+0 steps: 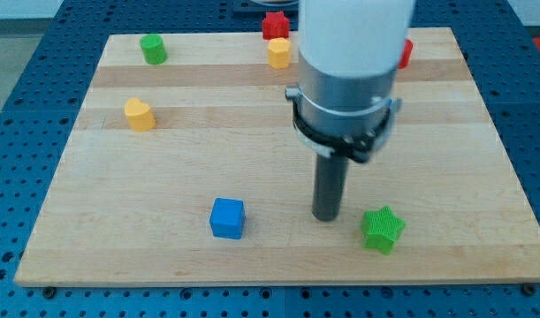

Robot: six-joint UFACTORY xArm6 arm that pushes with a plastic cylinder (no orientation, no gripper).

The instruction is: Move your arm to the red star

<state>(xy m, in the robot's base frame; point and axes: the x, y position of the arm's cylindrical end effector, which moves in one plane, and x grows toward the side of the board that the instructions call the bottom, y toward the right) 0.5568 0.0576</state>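
Green star [382, 229] sits just beside my tip [326, 216]; red star [275, 25] far off.

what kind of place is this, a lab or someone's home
Most likely a robotics lab bench: a pale wooden board lies on a blue perforated table, small plastic blocks such as a green star are scattered, and my tip rests beside it.

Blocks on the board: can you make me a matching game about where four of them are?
Things:
1. green star
2. blue cube
3. green cylinder
4. yellow heart

Places:
A. view's top left corner
B. just right of my tip
C. left side, middle height
D. near the bottom, left of my tip

Pairs: 1-B, 2-D, 3-A, 4-C
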